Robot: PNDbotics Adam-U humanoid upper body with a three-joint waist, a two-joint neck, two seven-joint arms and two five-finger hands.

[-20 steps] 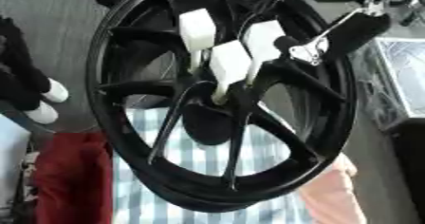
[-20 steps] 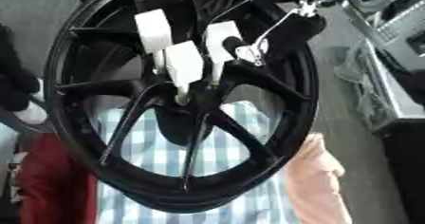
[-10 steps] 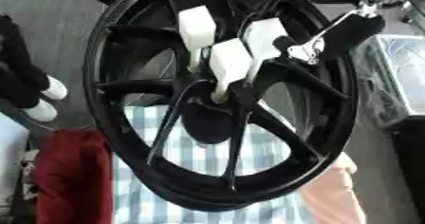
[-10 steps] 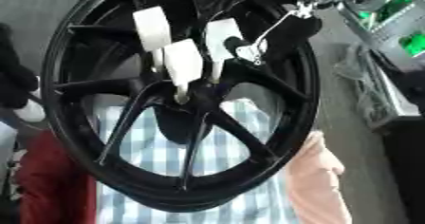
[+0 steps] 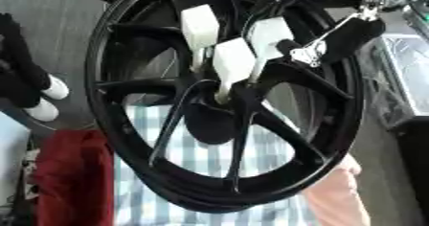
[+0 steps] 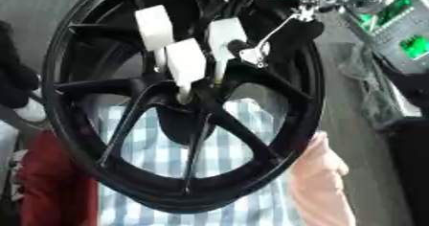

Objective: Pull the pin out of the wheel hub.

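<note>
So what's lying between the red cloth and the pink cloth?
A blue-and-white checked cloth, seen through the spokes of the black wheel, in both eye views.

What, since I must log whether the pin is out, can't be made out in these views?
- Pin: not identifiable in either eye view; the right hand leaves the hub in view.
- Right hand's grip: unclear against the black wheel.
- Wheel's upper rim: cut off by the top edge in both views.
- Left hand: in neither view.
- Wheel's support: partly hidden behind its hub and spokes, over the checked cloth.
</note>
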